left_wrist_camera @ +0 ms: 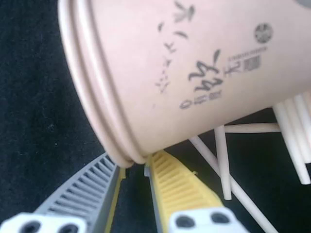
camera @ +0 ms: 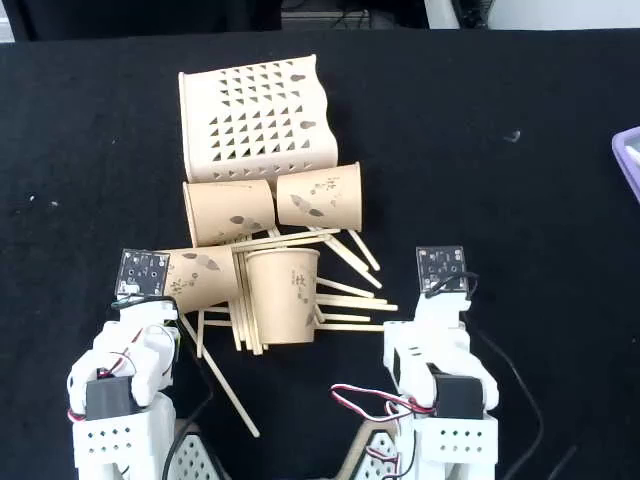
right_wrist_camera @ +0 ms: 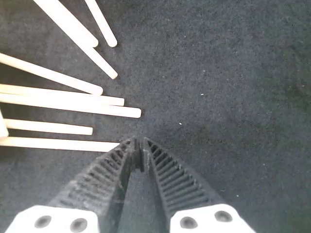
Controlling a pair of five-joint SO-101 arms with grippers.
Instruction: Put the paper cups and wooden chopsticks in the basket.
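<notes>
high view: basket (camera: pixel 255 115) is lying on its side at the far middle of the black tabletop (camera: pixel 540 230), with nothing inside that i can see. two paper cups are lying side by side just in front of it, the left one (camera: pixel 228 212) and the right one (camera: pixel 320 196), both touching or nearly touching the basket's near edge. a third cup (camera: pixel 200 278) is lying right by the left arm (camera: pixel 130 350)'s wrist. a fourth cup (camera: pixel 283 295) is sitting in the middle of the pile, can't tell whether it's standing or lying. wooden chopsticks (camera: pixel 350 300) are lying scattered under and around the cups, fanning toward the right arm (camera: pixel 440 350), and one is sticking out toward the near edge between the arms. a purple thing (camera: pixel 628 160) is poking in at the right edge. left wrist view: the third cup (left_wrist_camera: pixel 194 73) is lying just past the left jaws, rim toward them. left jaws are sitting narrow, nearly closed, tips right at the rim; can't tell if they're pinching it. chopsticks (left_wrist_camera: pixel 221 160) are lying under the cup. right wrist view: right jaws are sitting closed, tips together, holding nothing, over bare tabletop, with chopstick ends (right_wrist_camera: pixel 68 104) lying just beside the tips.
</notes>
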